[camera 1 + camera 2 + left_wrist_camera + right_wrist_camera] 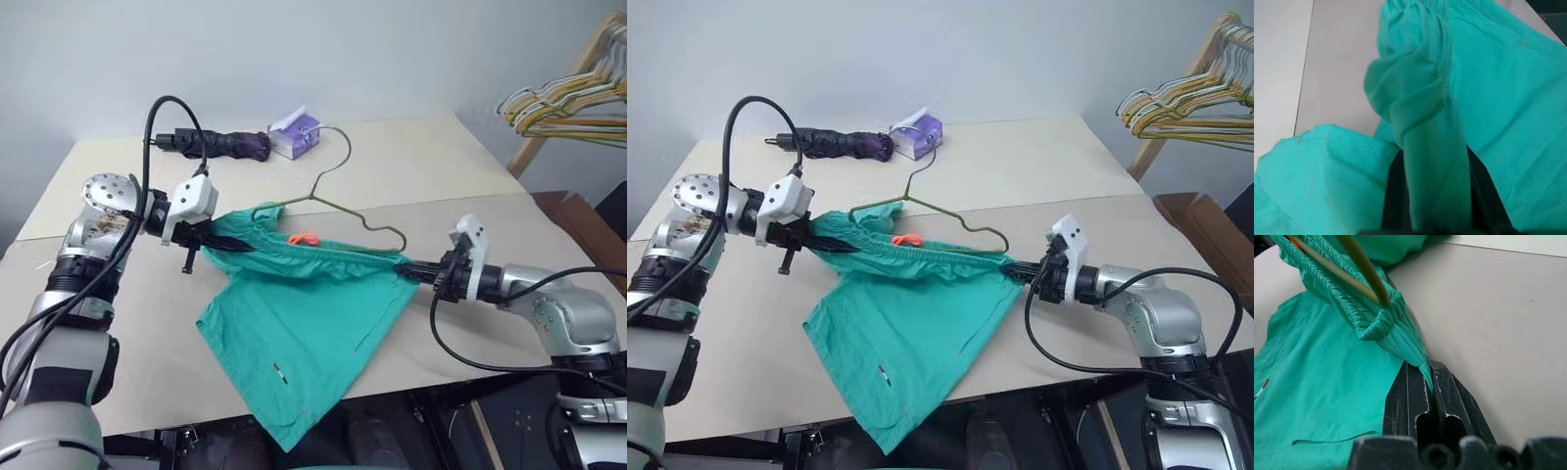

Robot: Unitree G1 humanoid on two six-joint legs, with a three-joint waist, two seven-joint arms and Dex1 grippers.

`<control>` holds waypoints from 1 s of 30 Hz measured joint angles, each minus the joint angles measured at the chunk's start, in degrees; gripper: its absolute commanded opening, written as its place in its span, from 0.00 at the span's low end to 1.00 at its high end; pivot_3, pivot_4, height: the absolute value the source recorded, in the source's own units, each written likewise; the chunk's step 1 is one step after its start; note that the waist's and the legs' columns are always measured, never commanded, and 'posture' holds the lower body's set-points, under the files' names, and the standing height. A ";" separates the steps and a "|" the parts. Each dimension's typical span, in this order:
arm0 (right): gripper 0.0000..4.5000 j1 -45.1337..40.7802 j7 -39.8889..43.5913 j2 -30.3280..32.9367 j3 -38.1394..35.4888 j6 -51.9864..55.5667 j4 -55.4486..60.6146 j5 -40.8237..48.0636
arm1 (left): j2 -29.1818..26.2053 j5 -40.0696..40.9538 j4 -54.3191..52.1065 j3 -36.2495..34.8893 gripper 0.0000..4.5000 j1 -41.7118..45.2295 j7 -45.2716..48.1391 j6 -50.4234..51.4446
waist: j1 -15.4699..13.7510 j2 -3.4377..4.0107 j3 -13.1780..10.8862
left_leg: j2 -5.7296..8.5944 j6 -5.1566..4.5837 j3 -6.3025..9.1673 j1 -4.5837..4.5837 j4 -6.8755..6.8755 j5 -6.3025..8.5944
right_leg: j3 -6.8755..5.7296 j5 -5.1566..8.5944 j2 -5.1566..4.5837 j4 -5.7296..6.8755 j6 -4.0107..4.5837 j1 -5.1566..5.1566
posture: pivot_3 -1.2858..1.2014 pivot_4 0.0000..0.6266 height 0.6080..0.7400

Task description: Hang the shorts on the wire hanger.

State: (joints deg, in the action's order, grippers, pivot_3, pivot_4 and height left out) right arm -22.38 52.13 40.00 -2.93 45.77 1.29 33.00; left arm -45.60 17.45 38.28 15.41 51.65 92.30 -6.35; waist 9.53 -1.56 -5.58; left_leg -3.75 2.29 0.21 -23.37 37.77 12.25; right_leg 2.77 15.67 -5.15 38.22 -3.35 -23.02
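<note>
The teal-green shorts (294,323) lie on the beige table (441,157), one leg hanging over the front edge. The gathered waistband is pulled taut between both grippers. My left gripper (216,247) is shut on the waistband's left end, with fabric bunched between its fingers (1396,196). My right gripper (409,266) is shut on the right end, pinching a fold at its fingertips (1415,382). The wire hanger (338,206) lies behind the waistband, hook toward the back. Its right shoulder (1364,269) pokes into the waistband opening just ahead of my right gripper.
A folded dark umbrella (220,144) and a purple tissue box (296,135) sit at the back of the table. A bunch of coloured hangers (568,103) hangs on a wooden rack at far right. A small orange tag (304,238) shows at the waistband.
</note>
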 measured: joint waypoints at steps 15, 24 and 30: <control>0.00 -1.67 2.90 0.13 1.90 -0.82 -3.60 1.12 | -2.33 -3.97 6.85 4.80 0.00 4.97 -0.49 -8.84 | -1.03 0.00 0.00 | 0.00 -0.10 -0.03 -0.03 0.02 0.06 | 0.00 -0.01 0.01 -0.09 -0.01 0.00 | 0.47 0.08 1.00; 0.00 -2.01 2.91 0.42 2.65 -1.54 -3.61 1.99 | -1.79 -11.30 14.77 7.38 0.00 9.19 -0.85 -16.00 | -0.94 0.00 0.00 | 0.01 -0.10 -0.03 -0.05 0.03 0.06 | 0.00 -0.01 0.01 -0.09 -0.02 -0.02 | 0.47 0.07 1.00; 0.00 -2.15 2.93 1.09 2.76 -1.88 -2.84 2.03 | -0.27 -13.25 18.42 7.30 0.00 10.20 -1.48 -17.27 | -0.96 0.00 0.00 | 0.02 -0.10 -0.04 -0.09 0.03 0.06 | 0.00 -0.01 -0.02 -0.10 -0.03 -0.04 | 0.46 0.07 1.00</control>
State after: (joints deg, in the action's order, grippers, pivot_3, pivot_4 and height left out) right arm -24.53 55.06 41.09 -0.17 43.90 -1.56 35.03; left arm -45.87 4.20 56.70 22.71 61.86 90.83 -23.62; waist 8.57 -1.56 -5.58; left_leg -3.73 2.19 0.17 -23.46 37.79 12.31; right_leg 2.77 15.66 -5.17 38.12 -3.38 -23.06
